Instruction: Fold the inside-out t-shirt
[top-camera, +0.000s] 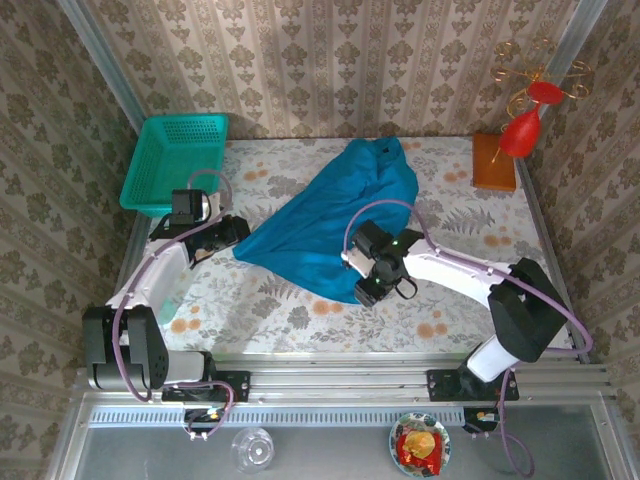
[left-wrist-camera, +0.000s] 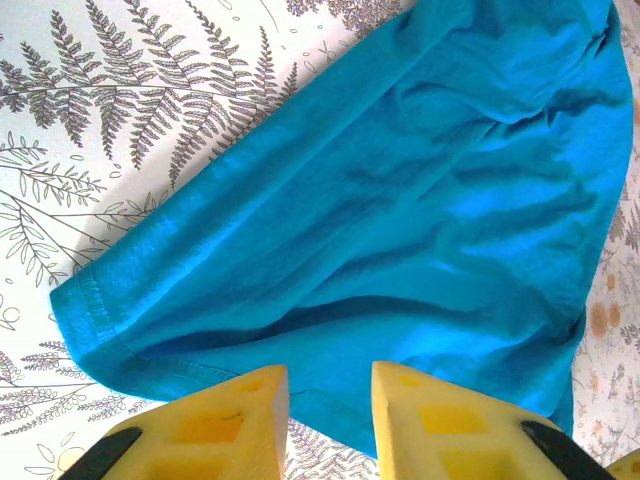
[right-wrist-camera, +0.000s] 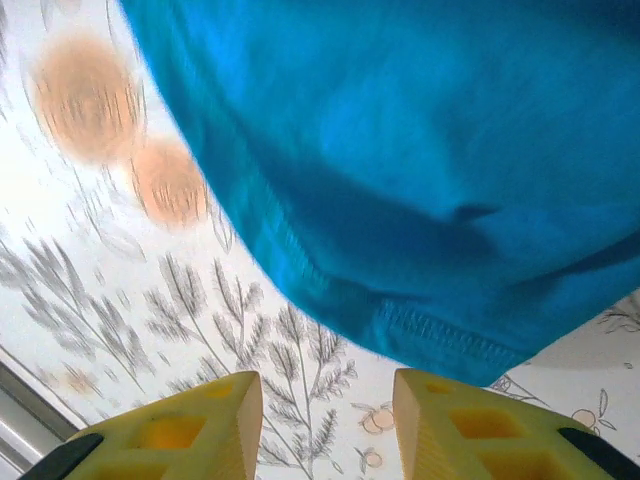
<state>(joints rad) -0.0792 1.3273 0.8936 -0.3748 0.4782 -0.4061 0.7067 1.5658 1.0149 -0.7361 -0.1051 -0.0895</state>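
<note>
T-shirt (top-camera: 330, 215) lies rumpled in a diagonal heap across the middle of the table (top-camera: 450, 240). Left gripper (left-wrist-camera: 330, 372) is open at the shirt's left corner, with the hem edge at the gap. Right gripper (right-wrist-camera: 325, 385) is open just short of the near hem; that view is blurred, so contact is uncertain.

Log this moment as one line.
t-shirt: bunched, unfolded | left gripper: open, at hem | right gripper: open, near hem | stage: pre-grasp
</note>
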